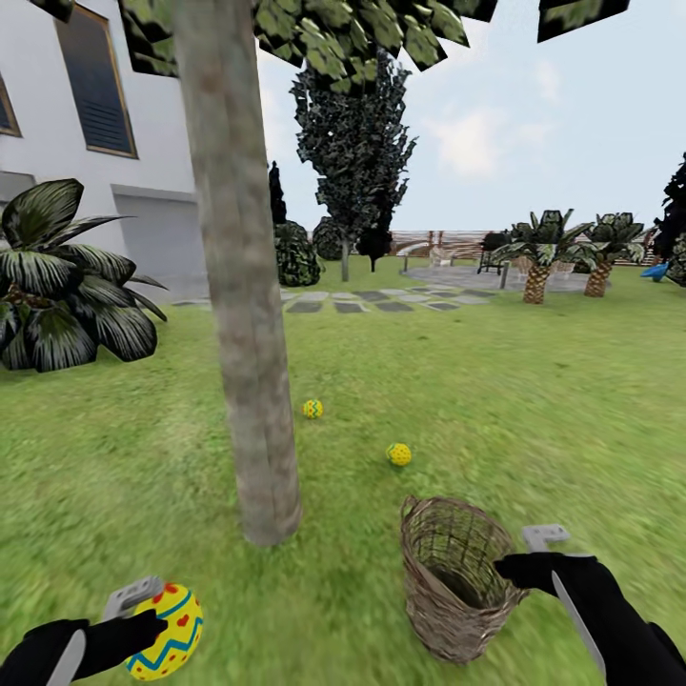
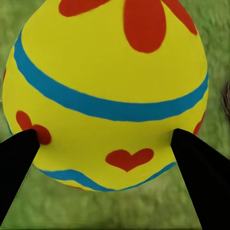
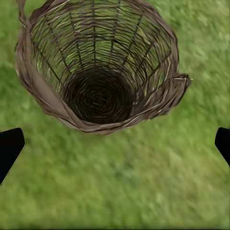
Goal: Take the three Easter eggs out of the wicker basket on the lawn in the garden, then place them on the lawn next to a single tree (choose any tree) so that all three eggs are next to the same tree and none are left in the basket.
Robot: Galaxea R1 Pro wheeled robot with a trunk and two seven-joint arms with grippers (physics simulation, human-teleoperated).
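Head view:
Tree: trunk stood left of centre on the lawn, mottled grey-brown, its leaves at the top edge.
Eggs on grass: one yellow egg lay just right of the trunk and beyond it; a second egg lay farther right, just beyond the wicker basket.
Basket: upright on the grass, right of the trunk base, nothing visible inside.
Left gripper: low at the left corner, pinching the third egg — yellow with a blue zigzag, red dots and a red heart — off the grass, left of the trunk base.
Right gripper: at the basket's right rim; from here I could not tell how its fingers stood.
Background: white house at left, a dark leafy bush before it, grey stepping stones, a cypress, two short palms and a fence far back.

Left wrist view:
Egg: the held egg loomed large, with blue bands, a red flower and hearts.
Fingers: black tips pressed against its two sides, grass behind.

Right wrist view:
Basket: the wicker basket seen from above — woven bottom bare.
Fingers: spread wide at the two edges, holding nothing, over grass just beside the basket.
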